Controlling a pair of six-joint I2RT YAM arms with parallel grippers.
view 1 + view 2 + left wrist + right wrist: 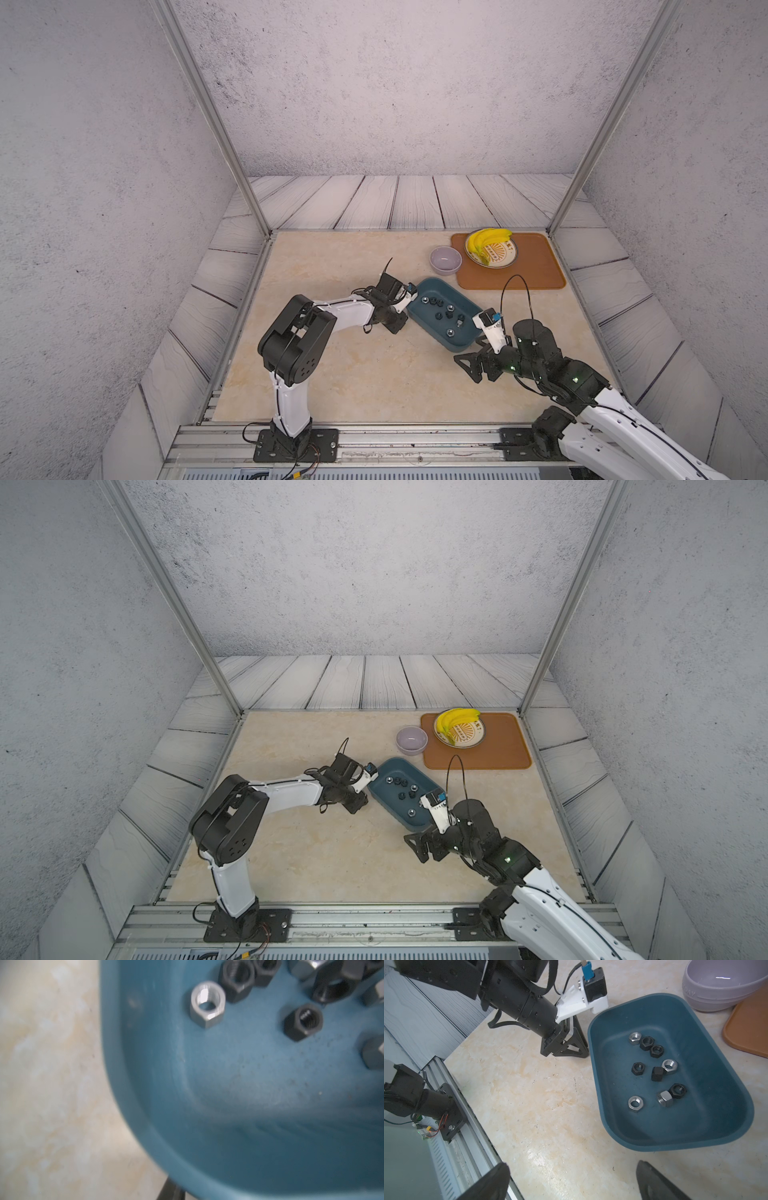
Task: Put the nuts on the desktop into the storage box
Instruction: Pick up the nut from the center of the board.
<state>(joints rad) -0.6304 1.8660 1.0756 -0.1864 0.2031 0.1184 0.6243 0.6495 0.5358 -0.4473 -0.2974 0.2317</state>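
My left hand [579, 1051] sits just beside the storage box [604, 1084] wall; its jaws are mostly closed. My right hand [573, 1164] gapes empty near the box's other end. Between the two hands, the nuts [657, 1073] lie inside the box, and I see none on the surface [529, 1095]. A careless pull-away could catch the rim and spill them.

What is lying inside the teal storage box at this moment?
Nine nuts lie loose on the storage box floor: five black, four silvery. In both top views the right wrist camera covers one corner.
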